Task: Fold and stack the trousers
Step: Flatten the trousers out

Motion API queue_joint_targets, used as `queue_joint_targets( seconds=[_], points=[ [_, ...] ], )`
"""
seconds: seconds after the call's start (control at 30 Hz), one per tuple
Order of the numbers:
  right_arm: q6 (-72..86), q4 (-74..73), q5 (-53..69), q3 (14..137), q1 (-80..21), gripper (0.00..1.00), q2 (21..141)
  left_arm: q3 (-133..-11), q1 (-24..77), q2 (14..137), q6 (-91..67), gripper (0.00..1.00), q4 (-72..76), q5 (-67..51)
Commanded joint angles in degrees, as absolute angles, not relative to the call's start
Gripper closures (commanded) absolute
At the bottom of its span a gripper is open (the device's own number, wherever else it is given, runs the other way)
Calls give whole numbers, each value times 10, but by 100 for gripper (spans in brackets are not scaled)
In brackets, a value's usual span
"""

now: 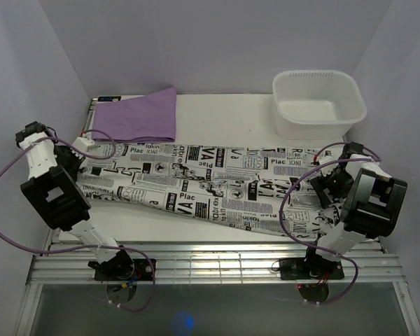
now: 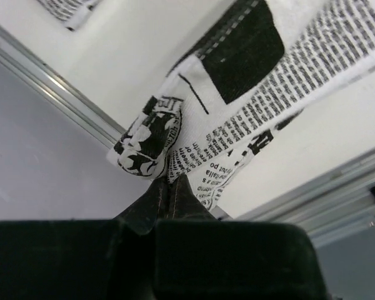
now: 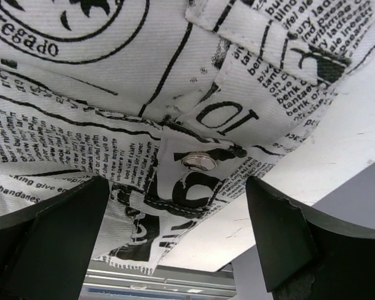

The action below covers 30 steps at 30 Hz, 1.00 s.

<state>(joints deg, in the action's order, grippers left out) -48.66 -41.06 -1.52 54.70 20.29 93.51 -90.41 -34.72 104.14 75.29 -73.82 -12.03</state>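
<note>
1. I am clenching my left pincer (image 2: 169,180) on a hem corner of the trousers (image 2: 237,100); the dark fingertips are meeting on a pinch of cloth near the table's (image 1: 217,108) left edge
2. I am holding my right pincer (image 3: 178,206) released, with its two black fingers (image 3: 56,237) standing wide on either side of the waistband; a round metal snap (image 3: 198,162) is shining there among stitched seams
3. The trousers are lying flat across the middle of the white table, hems toward my left and waist toward my right, with one leg angling toward the near edge
4. Their fabric is showing as a white weave, and black letters, blocks of small text and a round emblem are covering it
5. At the far left, a plain purple cloth (image 1: 136,115) is lying folded and smooth, its near edge meeting the trousers
6. At the far right, a white plastic tub (image 1: 357,108) is sitting just beyond the waist; it is rectangular with rounded corners, and its pale floor is showing inside
</note>
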Motion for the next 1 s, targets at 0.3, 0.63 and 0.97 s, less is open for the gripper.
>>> queue_joint_targets(
  seconds=[0.3, 0.63, 0.97],
  points=[
    [-489, -333, -65, 609, 210, 6, 977, -876, -359, 1149, 753, 98, -769, -41],
    [-494, -414, -16, 666, 208, 10, 941, -911, -354, 1127, 726, 25, -720, -65],
    [-535, -571, 113, 766, 206, 0, 899, -945, -338, 1071, 683, 17, -717, -218]
  ],
)
